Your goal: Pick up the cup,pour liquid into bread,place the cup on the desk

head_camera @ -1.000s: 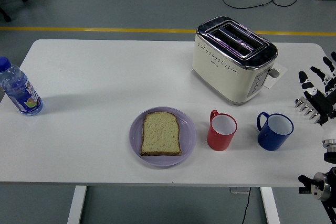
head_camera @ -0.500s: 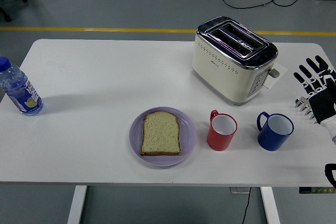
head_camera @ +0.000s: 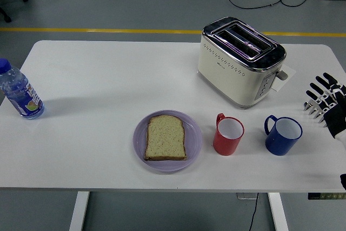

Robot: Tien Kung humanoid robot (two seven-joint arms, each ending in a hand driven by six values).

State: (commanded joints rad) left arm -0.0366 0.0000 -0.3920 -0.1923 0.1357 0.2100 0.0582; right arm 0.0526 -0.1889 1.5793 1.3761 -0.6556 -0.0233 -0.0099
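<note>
The right hand (head_camera: 328, 104) is cut off by the picture's right edge, its spread fingers (head_camera: 316, 97), part of its black palm and a bit of its white wrist showing, while far to its left the water bottle (head_camera: 18, 93) loses part of its cap at the left edge.

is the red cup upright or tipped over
Upright. The red cup stands on its base on the white table, its open mouth facing up and white inside showing, handle at its upper left.
</note>
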